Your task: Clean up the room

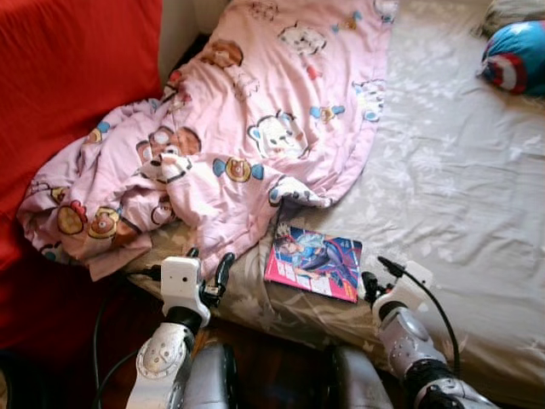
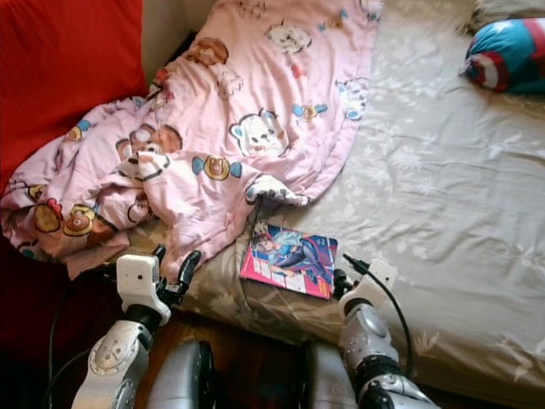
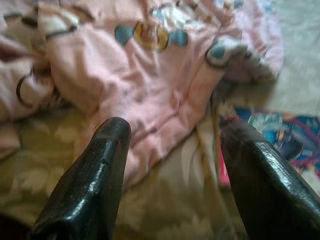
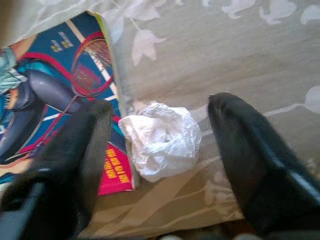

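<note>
A comic book (image 2: 289,260) lies on the bed (image 2: 443,196) beside a pink blanket (image 2: 238,128); right claw (image 2: 342,282) seemingly near it.

I see a bed (image 1: 460,196) covered with a beige sheet printed with pale leaves and flowers, filling most of what lies ahead of me. At its far right corner lies a round blue cushion (image 1: 514,56) with a red and white ring pattern, and just above it I catch the edge of something grey that I can't identify. To the left of the bed stands a large red surface (image 1: 68,77), upholstered by the look of it, running down into shadow. Between it and the bed, a strip of pale wall (image 1: 177,30) shows at the top. Below the bed's near edge, the dark reddish floor (image 1: 281,366) is visible.
</note>
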### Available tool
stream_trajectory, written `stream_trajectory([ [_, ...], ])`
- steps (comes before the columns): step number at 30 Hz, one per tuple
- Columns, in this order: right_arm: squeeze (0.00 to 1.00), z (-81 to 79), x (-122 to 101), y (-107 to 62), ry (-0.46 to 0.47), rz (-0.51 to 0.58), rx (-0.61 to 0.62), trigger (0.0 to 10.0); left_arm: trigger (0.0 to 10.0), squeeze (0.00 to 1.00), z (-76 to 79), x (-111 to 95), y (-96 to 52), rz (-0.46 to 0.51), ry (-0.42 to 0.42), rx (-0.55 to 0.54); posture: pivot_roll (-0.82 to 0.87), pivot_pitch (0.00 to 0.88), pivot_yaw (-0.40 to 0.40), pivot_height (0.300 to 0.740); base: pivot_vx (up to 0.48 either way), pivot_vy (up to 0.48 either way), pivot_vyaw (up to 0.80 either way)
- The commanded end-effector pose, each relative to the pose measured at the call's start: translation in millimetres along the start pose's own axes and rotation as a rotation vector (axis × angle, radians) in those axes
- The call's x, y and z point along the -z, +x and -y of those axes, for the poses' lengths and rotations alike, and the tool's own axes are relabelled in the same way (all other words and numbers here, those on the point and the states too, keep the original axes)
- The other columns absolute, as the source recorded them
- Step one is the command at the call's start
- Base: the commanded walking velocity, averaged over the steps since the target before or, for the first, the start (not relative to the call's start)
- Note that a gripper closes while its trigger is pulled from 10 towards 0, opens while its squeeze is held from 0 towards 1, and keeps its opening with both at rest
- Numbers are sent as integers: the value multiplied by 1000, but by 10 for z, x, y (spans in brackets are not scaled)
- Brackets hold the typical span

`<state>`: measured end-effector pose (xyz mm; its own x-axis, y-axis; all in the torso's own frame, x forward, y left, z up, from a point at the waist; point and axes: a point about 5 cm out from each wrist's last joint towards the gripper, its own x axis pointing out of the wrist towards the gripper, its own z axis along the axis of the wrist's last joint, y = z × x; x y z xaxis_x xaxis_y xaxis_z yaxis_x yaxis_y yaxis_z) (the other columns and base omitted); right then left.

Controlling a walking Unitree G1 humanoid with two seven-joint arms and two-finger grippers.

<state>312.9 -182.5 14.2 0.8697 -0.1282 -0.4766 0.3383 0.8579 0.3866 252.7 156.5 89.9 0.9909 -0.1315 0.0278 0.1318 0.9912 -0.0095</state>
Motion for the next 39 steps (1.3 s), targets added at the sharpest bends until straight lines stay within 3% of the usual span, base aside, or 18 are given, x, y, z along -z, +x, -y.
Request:
stream_trajectory([
  [1, 741, 49, 96, -22, 12, -29, 17, 10000, 10000, 0, -26, 31, -68, -28, 4, -6, 73, 374, 28, 642, 0, 0, 0],
  [2, 482, 48, 93, -20, 11, -29, 17, 10000, 10000, 0, -27, 32, -80, -32, 4, -6, 73, 376, 29, 642, 0, 0, 0],
  [3, 0, 48, 92, -19, 9, -30, 18, 10000, 10000, 0, -28, 33, -91, -35, 5, -6, 75, 380, 31, 642, 0, 0, 0],
  [17, 0, 24, 133, -30, 10, -28, -3, 10000, 10000, 0, -37, 27, -253, -71, 20, -7, 86, 420, 45, 642, 0, 0, 0],
  [18, 0, 16, 117, -25, 4, -21, -5, 118, 10000, 0, -31, 33, -262, -78, 20, -6, 88, 422, 46, 642, 0, 0, 0],
  [39, 0, -12, 30, -23, -2, 56, -38, 0, 10000, 0, 23, 30, -292, -99, 35, 7, 88, 426, 49, 642, 0, 0, 0],
])
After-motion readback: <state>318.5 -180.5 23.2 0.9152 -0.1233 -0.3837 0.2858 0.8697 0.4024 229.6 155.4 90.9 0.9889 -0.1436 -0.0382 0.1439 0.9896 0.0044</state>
